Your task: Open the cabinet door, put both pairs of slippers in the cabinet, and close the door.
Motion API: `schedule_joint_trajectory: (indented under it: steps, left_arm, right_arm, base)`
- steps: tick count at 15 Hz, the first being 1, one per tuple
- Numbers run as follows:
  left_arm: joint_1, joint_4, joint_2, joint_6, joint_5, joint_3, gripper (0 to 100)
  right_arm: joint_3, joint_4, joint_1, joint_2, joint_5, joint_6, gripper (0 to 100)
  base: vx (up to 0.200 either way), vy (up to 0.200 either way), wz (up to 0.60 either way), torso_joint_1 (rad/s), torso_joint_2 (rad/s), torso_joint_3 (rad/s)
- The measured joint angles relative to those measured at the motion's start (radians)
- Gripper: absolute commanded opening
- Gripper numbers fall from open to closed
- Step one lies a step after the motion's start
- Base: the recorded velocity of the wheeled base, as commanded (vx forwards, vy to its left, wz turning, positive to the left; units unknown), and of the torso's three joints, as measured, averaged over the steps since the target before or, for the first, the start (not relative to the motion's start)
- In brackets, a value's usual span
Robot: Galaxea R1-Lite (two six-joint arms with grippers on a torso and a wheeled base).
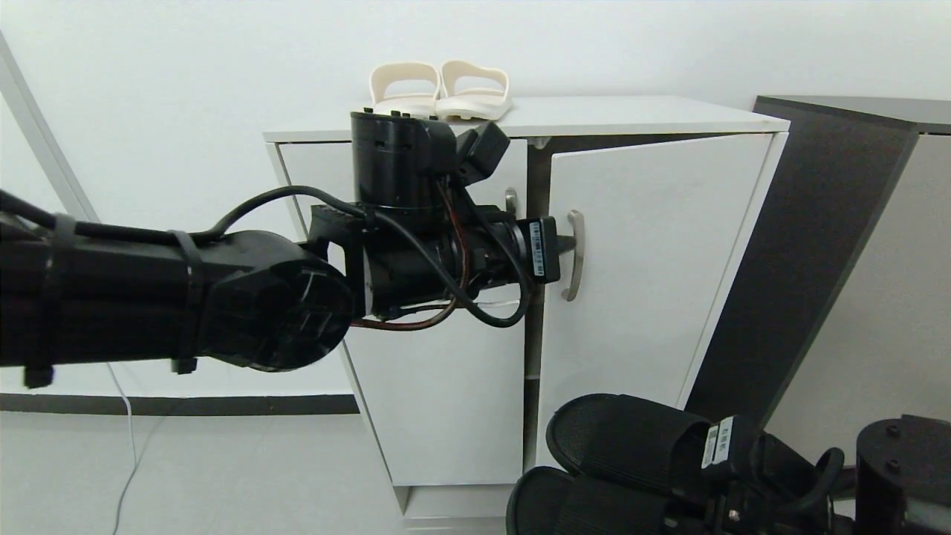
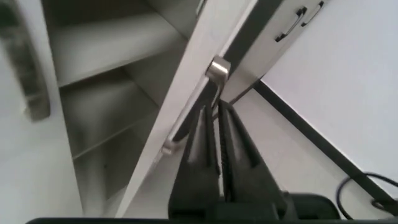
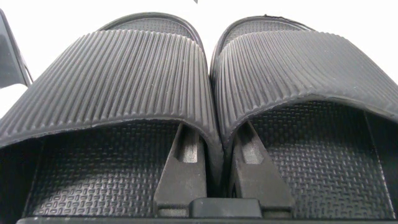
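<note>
A cream pair of slippers (image 1: 440, 91) rests on top of the white cabinet (image 1: 639, 111). The right door (image 1: 646, 260) stands ajar, and shelves (image 2: 106, 46) show inside. My left gripper (image 1: 563, 245) (image 2: 216, 112) is shut, with its tips pushed in at the door's metal handle (image 1: 573, 253) (image 2: 217, 68). Low at the right, in front of the cabinet, the black pair of slippers (image 1: 624, 446) (image 3: 143, 81) hangs in my right gripper (image 3: 216, 168). One finger sits inside each slipper, and they pinch the two inner walls together.
The left door (image 1: 438, 386) is closed, with its own handle (image 1: 511, 200) partly behind my left wrist. A dark cabinet (image 1: 817, 245) stands close on the right. A thin cable (image 1: 126, 453) lies on the pale floor at the left.
</note>
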Motion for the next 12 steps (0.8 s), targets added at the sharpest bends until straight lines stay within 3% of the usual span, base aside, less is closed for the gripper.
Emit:
schedule_joint_trajectory:
  steps: [3, 8, 12]
  left_arm:
    - [0.0, 0.0, -0.074, 0.001, 0.004, 0.061, 0]
    - [0.078, -0.031, -0.075, -0.011, -0.016, 0.05, 0]
    - [0.097, -0.187, 0.008, -0.076, -0.043, 0.013, 0]
  right_arm:
    - [0.001, -0.001, 0.0, -0.001, -0.003, -0.001, 0]
    - [0.004, -0.001, 0.0, -0.006, -0.003, -0.001, 0]
    - [0.01, 0.001, 0.016, -0.008, -0.009, -0.002, 0]
  base:
    - [0.0, 0.0, 0.0, 0.0, 0.0, 0.0]
    - [0.0, 0.0, 0.0, 0.0, 0.0, 0.0]
    - [0.0, 0.0, 0.0, 0.0, 0.0, 0.0]
